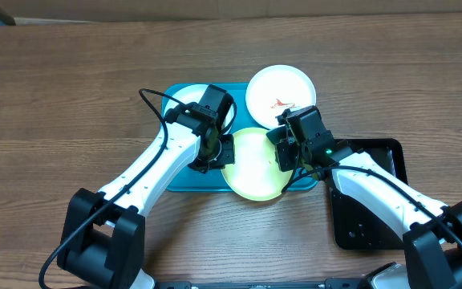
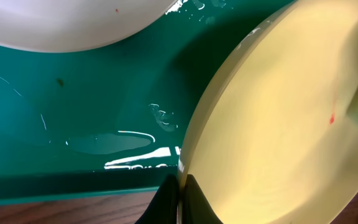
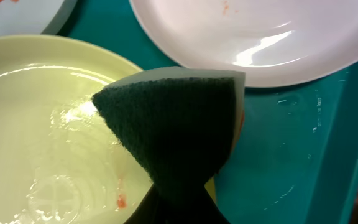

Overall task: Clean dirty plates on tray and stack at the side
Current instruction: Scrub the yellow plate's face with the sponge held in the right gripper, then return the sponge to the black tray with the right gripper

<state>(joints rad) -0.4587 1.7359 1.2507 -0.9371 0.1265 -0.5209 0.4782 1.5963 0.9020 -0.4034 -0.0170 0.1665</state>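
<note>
One black tray (image 1: 363, 229) (right); sponge (image 3: 179, 130) over plate (image 3: 36, 112)

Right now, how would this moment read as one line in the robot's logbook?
left gripper: shut on yellow-green plate rim | right gripper: shut on sponge, over that plate | plate: red speck showing | white plate: smeared

The overhead view looks straight down on the wooden worktop (image 1: 54, 96) from well above, taking in the whole tray (image 1: 199, 183), with the arms (image 1: 151, 170) reaching in from the bottom edge. The left wrist view sits very close and low, looking across the tray floor at the rim of the yellow-green plate (image 2: 278, 124). The right wrist view, also close, looks steeply down past a dark sponge (image 3: 173, 124) that fills its foreground. All three views share that plate and the tray. Each wrist view also catches a white plate (image 2: 55, 25) at its top edge.
</note>
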